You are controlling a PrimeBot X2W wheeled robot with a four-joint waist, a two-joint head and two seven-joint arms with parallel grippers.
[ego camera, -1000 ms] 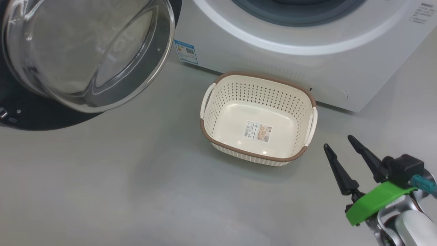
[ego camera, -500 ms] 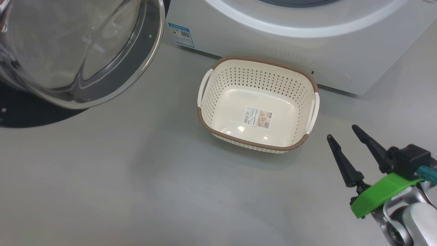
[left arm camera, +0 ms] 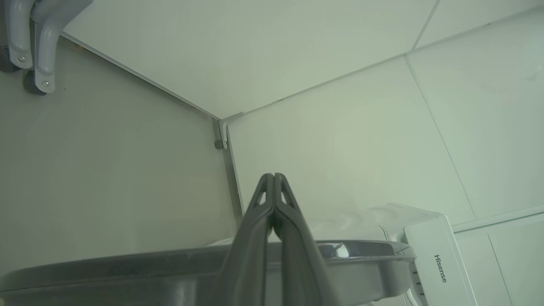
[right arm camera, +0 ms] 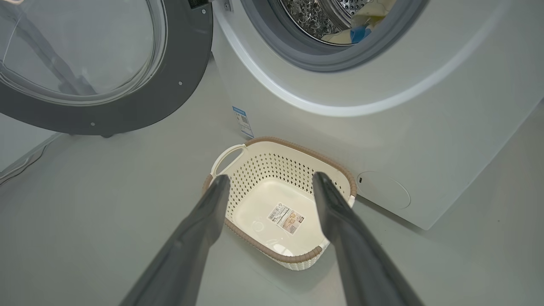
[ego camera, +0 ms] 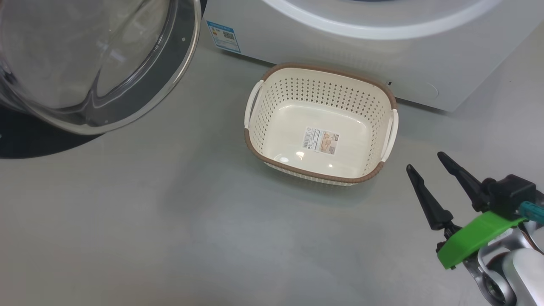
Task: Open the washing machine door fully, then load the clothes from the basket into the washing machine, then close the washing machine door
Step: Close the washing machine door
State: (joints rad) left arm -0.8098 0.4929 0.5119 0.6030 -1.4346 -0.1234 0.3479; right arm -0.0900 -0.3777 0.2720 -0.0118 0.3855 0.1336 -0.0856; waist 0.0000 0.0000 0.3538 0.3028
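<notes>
Right claw [ego camera: 424, 160] gapes wide, gripping nothing, over the floor beside the basket [ego camera: 318, 91]. Left claw [left arm camera: 272, 176] has its tips meeting on nothing. Clothes [right arm camera: 369, 19] lie inside the washing machine [right arm camera: 403, 127], mostly cut off.

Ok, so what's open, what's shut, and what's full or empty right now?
washing machine door: swung wide open.
washing machine: open at the front.
clothes: inside the drum.
basket: upright, empty.
left gripper: jaws shut.
right gripper: jaws open, empty.
</notes>
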